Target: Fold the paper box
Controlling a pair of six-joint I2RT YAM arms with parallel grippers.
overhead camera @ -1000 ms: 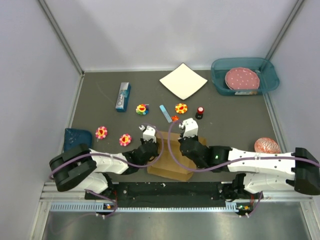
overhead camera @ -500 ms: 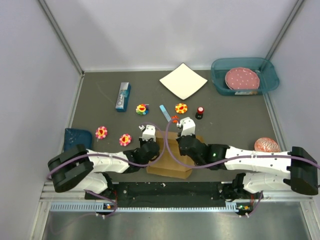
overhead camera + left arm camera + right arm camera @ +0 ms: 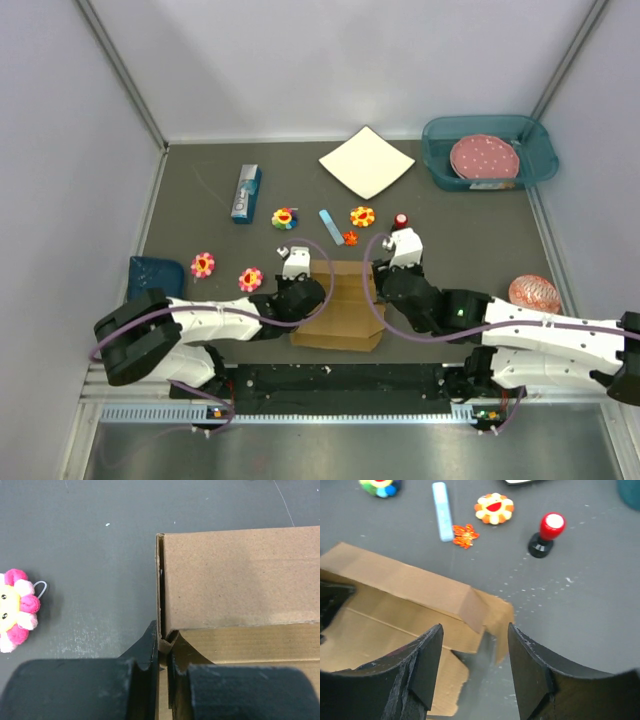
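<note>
Dark grey table (image 3: 200,200) bears paper box (image 3: 345,315), toy flowers (image 3: 203,264), white sheet (image 3: 366,162), teal bin (image 3: 437,172).

The table top (image 3: 200,175) is a dark grey mat with small white specks and fine scratches on it. Plain pale walls close it on three sides: the back wall (image 3: 340,60), the left wall (image 3: 60,150) and the right wall (image 3: 610,140). Silver metal profiles (image 3: 125,77) run along the corners. A metal rail (image 3: 340,412) lies at the near edge. The light is soft and even, and shadows are weak.
</note>
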